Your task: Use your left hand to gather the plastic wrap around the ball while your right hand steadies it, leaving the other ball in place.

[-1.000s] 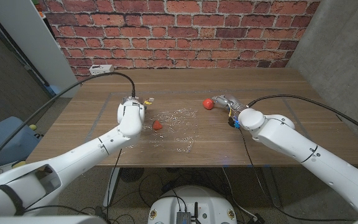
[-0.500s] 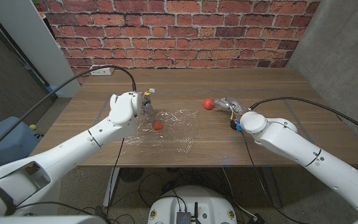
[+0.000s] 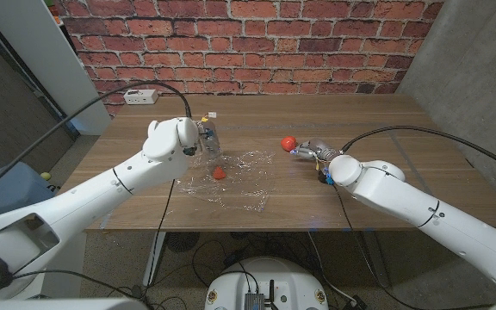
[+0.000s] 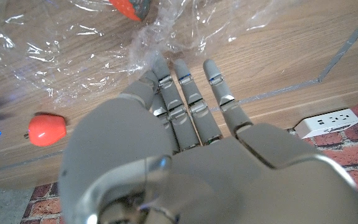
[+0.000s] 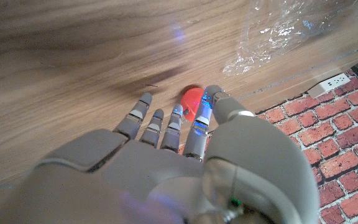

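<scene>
Head view: plastic wrap lies spread flat, ball on it.

Plastic wrap: clear, crinkled sheet spread mostly flat on the desk, centre-left, with its left far edge bunched upward. Ball: red-orange, small, sits on the wrap's left part. Other ball: same red-orange, on bare wood to the right and farther back, clear of the wrap.

red balls, clear plastic wrap, brown wooden table.
</scene>
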Controlling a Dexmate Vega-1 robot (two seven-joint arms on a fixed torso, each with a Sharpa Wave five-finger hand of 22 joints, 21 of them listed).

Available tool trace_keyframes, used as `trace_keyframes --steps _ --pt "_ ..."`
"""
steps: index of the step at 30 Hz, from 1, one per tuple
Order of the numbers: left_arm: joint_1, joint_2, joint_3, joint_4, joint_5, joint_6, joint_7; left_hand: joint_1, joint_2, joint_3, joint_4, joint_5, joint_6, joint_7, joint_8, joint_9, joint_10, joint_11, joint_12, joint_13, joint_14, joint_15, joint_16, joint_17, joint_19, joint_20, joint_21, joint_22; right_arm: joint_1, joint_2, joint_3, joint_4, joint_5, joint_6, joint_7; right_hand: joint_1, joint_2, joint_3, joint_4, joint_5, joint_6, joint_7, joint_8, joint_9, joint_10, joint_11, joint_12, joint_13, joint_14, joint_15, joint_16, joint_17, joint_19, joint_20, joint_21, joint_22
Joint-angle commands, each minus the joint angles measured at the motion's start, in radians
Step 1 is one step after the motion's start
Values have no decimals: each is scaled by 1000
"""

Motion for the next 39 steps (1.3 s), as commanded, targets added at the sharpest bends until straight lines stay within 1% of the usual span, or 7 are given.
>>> trace_keyframes --steps 1,3,4,8,22,34,39 --pt "-50 29 46 -77 -98 46 70 9 -4 9 2 6 5 5 -5 5 36 -20 11 6 15 -70 -1 0 13 -2 8 5 81 -9 -115 -23 -86 -109 52 23 -29 -11 4 -13 -20 -9 -16 3 -18 -4 -5 0 -19 2 -8 1 1 -4 -8 -1" --pt "-62 29 60 -81 -103 52 79 8 -6 9 3 6 6 4 -6 5 38 -21 14 9 17 -69 -3 -2 16 -2 10 5 90 -5 -131 -22 -99 -121 57 32 -40 -19 6 -19 -26 -15 -21 3 -32 -10 -8 0 -27 2 -9 1 -4 -6 -11 -1" --pt "-68 30 67 -84 -106 55 82 8 -6 10 3 6 4 4 -8 5 38 -21 15 10 19 -70 -3 -3 18 -3 10 5 93 0 -137 -21 -103 -131 57 41 -49 -26 8 -23 -42 -17 -30 3 -45 -10 -10 0 -36 1 -11 1 -7 -9 -12 -1" --pt "-85 31 82 -90 -126 55 103 10 -9 10 2 6 5 5 -9 5 38 -21 18 12 21 -71 -4 -3 21 -3 12 5 101 5 -156 -18 -123 -144 59 56 -65 -40 11 -26 -73 -26 -42 4 -63 -18 -11 0 -56 1 -14 1 -15 -11 -15 -1" --pt "-164 7 144 -69 -170 4 137 14 -12 11 1 8 8 8 -15 5 36 -19 25 21 24 -67 -6 -1 30 -1 17 5 162 32 -238 2 -179 -231 77 74 -81 -55 13 -23 -74 -37 -39 5 -75 -28 -8 0 -70 0 -14 1 -22 -13 -17 -1" --pt "-237 -29 213 -45 -148 -26 91 20 -20 14 -3 12 20 11 -17 7 48 -12 37 30 51 -71 -2 -3 41 1 24 5 225 39 -311 30 -211 -248 121 96 -91 -67 14 -19 -51 -50 -30 5 -71 -40 -3 0 -73 -4 -10 1 -24 -15 -17 -1" --pt "-267 -46 251 -45 -115 -20 54 26 -25 17 -7 15 27 16 -17 8 61 -7 46 34 61 -73 -2 -5 43 2 25 5 227 37 -321 25 -230 -253 113 109 -100 -79 17 -17 -86 -39 -43 5 -77 -40 -3 0 -75 -6 -8 2 -23 -15 -17 -1"
